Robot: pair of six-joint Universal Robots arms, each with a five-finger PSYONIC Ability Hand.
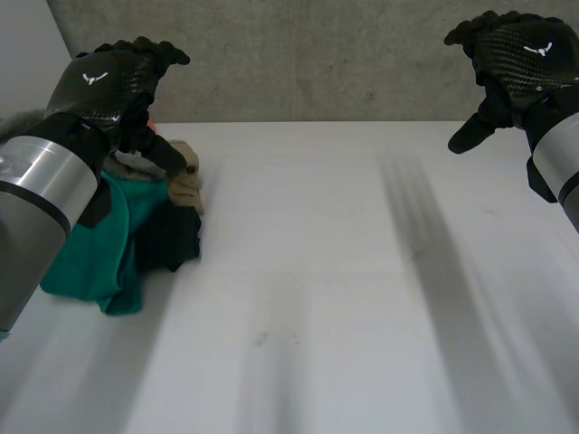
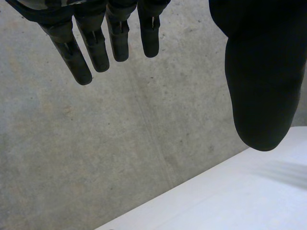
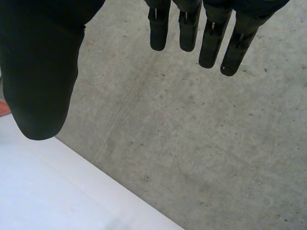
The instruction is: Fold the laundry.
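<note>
1. Left arm [image 1: 36, 190]: grey joint at the near left; in the head view it covers part of the laundry pile [image 1: 136, 212].
2. Left robot hand [image 1: 109, 80]: raised above the far side of the pile; no contact with cloth can be seen; in its own wrist view the fingers [image 2: 96, 43] hang straight and relaxed with nothing between them, facing the concrete wall [image 2: 120, 143]; state: released.
3. Laundry pile: an unfolded heap at the left of the tabletop [image 1: 362, 298], under and just beside the left robot hand; the teal garment [image 1: 86, 258] lies nearest the left edge; the dark garment [image 1: 172, 240] is crumpled against its right side; the tan garment [image 1: 187, 181] sits at the far side, touching both.
4. Tabletop: bare white surface from the pile across to the right side; room enough for spreading one piece.
5. Right robot hand [image 1: 525, 54]: raised at the far right, well apart from the pile; fingers [image 3: 189, 28] straight, nothing held; state: released.
6. Likely hazards, judged from this layout: the garments overlap, so a grasp into the heap may catch two pieces at once; a pull toward the left edge could drag the teal garment off the tabletop; a grasp at mid-cloth rather than at a corner would leave the piece bunched and hard to flatten.
</note>
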